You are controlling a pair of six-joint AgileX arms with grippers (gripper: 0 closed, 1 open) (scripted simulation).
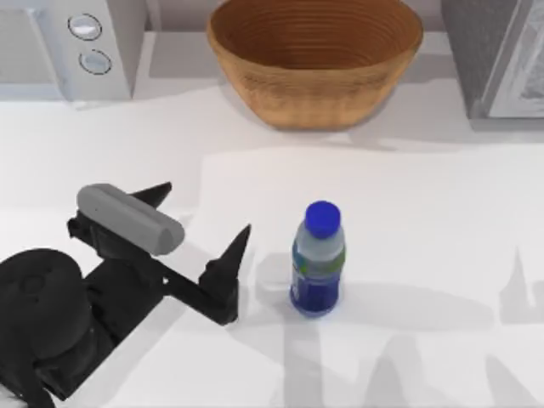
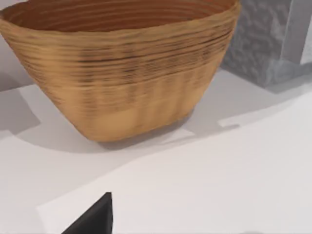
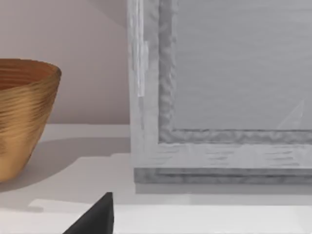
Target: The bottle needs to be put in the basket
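The bottle (image 1: 319, 259) stands upright on the white table, right of the middle; it is clear, with a blue cap and a blue-and-green label. The tan woven basket (image 1: 314, 59) sits at the back centre, and its wall looms close in the left wrist view (image 2: 122, 83). My left gripper (image 1: 202, 219) is open, low at the front left, a short gap left of the bottle, with nothing between its fingers. One dark fingertip (image 2: 97, 217) shows below the basket. In the right wrist view a fingertip (image 3: 100, 217) of my right gripper sits off to one side, with the basket's edge (image 3: 22, 117) beyond it.
A white appliance with two round knobs (image 1: 76, 42) stands at the back left. A grey textured box (image 1: 497, 55) stands at the back right, close in front of the right wrist camera (image 3: 219, 97). Bare table lies between the bottle and the basket.
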